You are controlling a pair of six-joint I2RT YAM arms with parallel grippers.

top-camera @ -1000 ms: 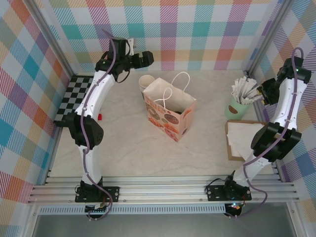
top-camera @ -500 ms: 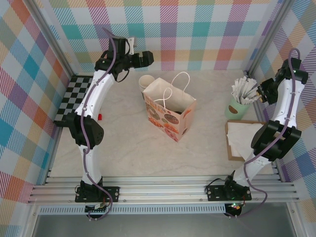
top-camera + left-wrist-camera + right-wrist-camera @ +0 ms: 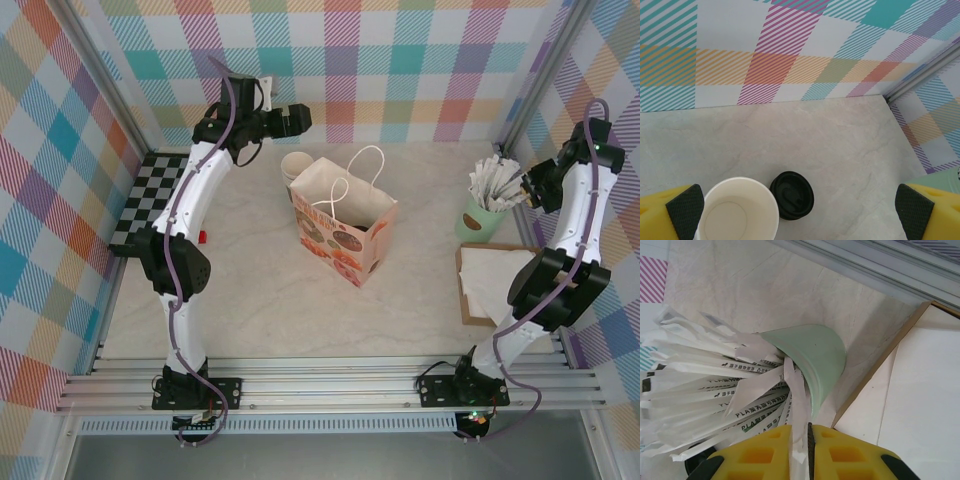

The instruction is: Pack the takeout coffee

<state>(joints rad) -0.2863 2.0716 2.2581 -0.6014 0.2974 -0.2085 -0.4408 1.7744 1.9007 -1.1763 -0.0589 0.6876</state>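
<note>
The letters "PLA" are printed in black, followed by small Chinese characters too fine to be made out, along the white paper of the wrapped sticks (image 3: 715,371) held in the mint-green cup (image 3: 815,357). Left of that cup, the paper bag (image 3: 335,245) is printed with markings that cannot be read.

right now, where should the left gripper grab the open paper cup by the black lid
The side wall of the cup just under its rim, probably, coming straight down with the left gripper open around it: it stands upright, round, mouth open. The black lid lies flat close beside it, so keep fingers off that.
</note>
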